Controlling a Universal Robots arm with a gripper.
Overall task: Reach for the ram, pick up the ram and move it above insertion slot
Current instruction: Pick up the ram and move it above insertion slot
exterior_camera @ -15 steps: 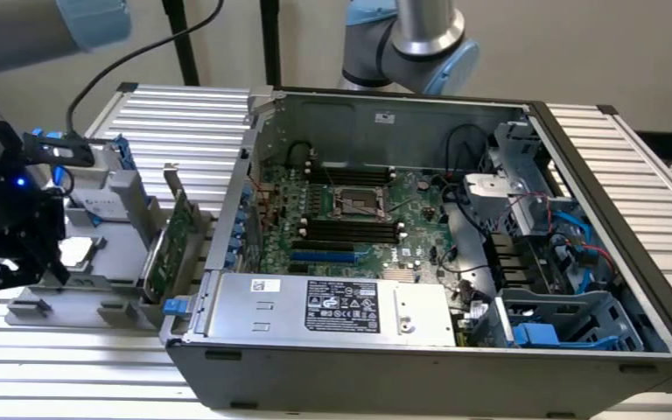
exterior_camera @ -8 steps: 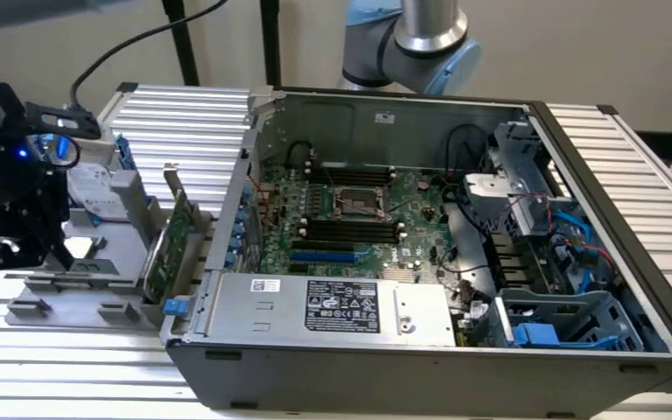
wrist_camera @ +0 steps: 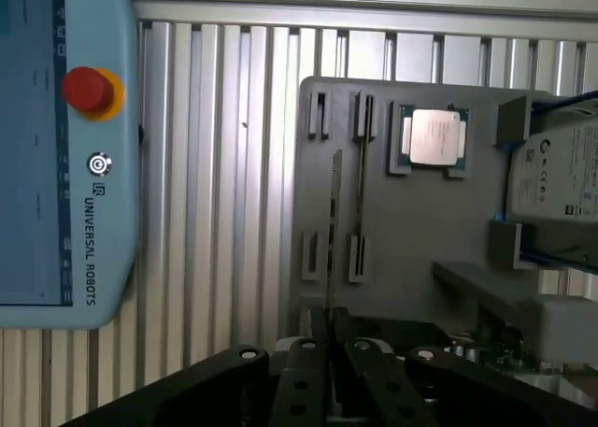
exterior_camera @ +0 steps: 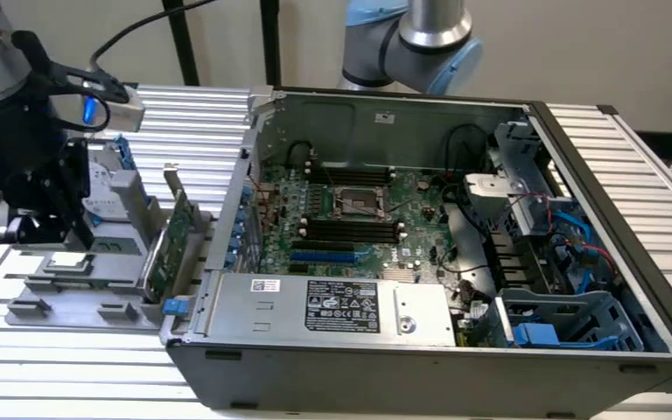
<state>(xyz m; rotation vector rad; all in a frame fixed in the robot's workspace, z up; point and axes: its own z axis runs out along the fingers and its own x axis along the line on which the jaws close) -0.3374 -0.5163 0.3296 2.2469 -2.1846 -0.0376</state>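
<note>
My black pincer is clenched on the middle of the ram, a long, thin, flat circuit-board stick seen edge-on, held over the grey moulded holder tray at the wrist picture's centre. Its long axis runs straight through my fingers, one end pointing away toward the tray's far slots. To carry it well, I judge I should keep it square in the grip, not twisting.
</note>
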